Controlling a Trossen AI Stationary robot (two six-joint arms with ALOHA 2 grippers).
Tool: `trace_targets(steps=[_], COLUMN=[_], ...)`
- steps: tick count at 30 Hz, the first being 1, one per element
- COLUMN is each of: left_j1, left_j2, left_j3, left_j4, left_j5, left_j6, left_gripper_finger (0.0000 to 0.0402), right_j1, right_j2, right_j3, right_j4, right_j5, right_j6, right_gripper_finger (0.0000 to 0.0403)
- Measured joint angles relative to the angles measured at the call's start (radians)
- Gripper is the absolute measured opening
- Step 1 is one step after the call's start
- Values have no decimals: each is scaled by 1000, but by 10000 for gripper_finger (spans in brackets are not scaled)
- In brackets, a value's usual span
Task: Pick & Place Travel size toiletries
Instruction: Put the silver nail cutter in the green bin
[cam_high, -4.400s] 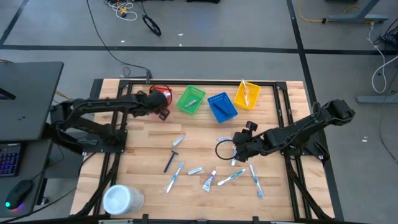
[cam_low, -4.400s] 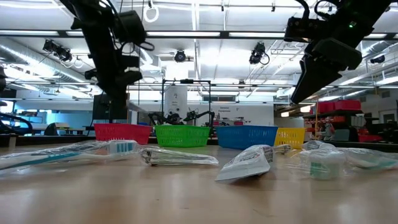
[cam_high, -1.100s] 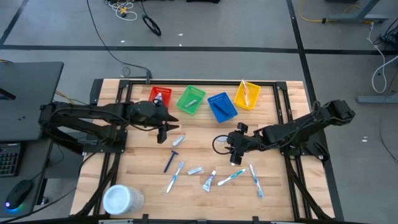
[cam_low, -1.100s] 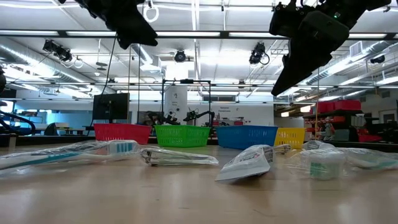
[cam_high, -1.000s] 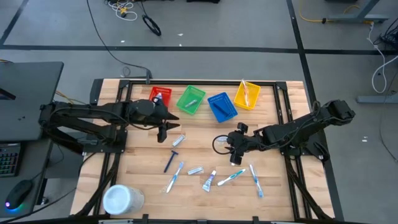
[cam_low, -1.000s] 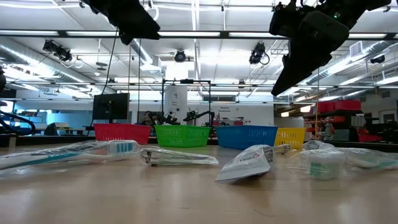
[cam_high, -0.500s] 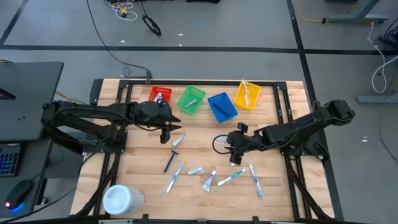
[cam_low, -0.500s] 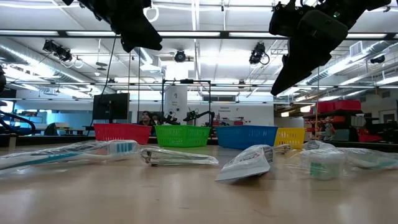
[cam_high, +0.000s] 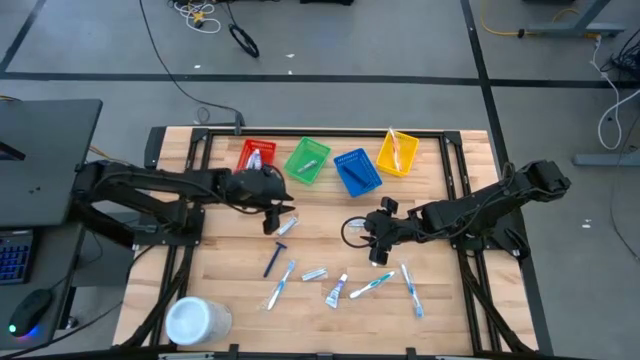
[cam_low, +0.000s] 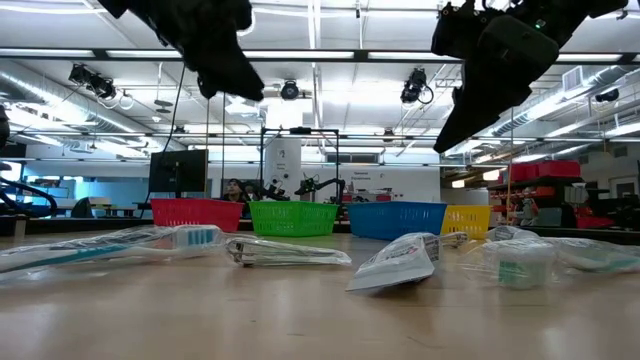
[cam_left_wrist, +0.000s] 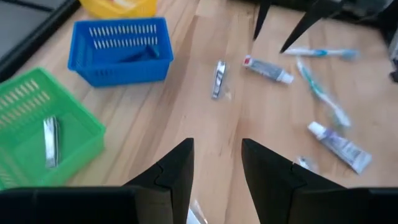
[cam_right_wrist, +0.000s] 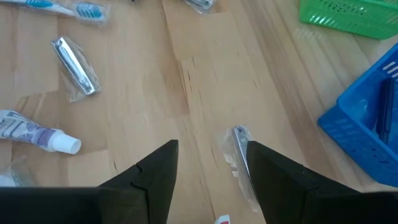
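The travel size toiletries lie loose on the wooden table (cam_high: 230, 280): a dark blue razor (cam_high: 272, 260), toothbrushes (cam_high: 281, 283) (cam_high: 411, 290), a small tube (cam_high: 336, 290) and a small packet (cam_high: 287, 226). My left gripper (cam_high: 273, 218) hangs open above the table, just left of that packet and near the red basket (cam_high: 257, 155). My right gripper (cam_high: 372, 240) hangs open at mid-table. A packaged metal clipper (cam_right_wrist: 239, 146) lies flat on the wood ahead of its fingers, untouched. In the left wrist view, my left gripper (cam_left_wrist: 216, 149) has bare wood between its fingers.
Four baskets stand along the far edge: red, green (cam_high: 307, 160), blue (cam_high: 356, 171) and yellow (cam_high: 397, 152). The green basket holds a metal clipper (cam_left_wrist: 50, 134). A big white round tub (cam_high: 197, 320) sits at the near left corner. A black cable loop (cam_high: 352, 232) hangs by the right gripper.
My left gripper has risen and moved a little toward the table's right and near edges, closer to the small packet. Its fingers have opened wider.
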Motion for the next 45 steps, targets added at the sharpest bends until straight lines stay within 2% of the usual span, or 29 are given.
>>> trace_targets(steps=[3, 19, 23, 29, 32, 45], left_j1=[-15, -53, -50, -40, -39, -42], left_j2=[50, 287, 354, 442, 463, 494], left_j3=[0, 0, 0, 0, 0, 1], left_j4=[-4, -43, -65, -89, -84, -69], left_j5=[-43, -64, -100, -68, -38, -33], left_j6=[-27, -275, -282, -383, -410, -433], left_gripper_finger=[141, 141, 141, 141, 141, 141], right_j1=[0, 0, 0, 0, 0, 0], right_j2=[0, 1, 1, 1, 1, 1], right_j3=[0, 0, 0, 0, 0, 0], right_j4=[-2, -3, -2, 2, 5, 3], right_j5=[0, -10, -10, -10, -10, -10], right_j6=[4, 29, 32, 32, 33, 32], right_gripper_finger=[202, 202, 202, 202, 202, 202])
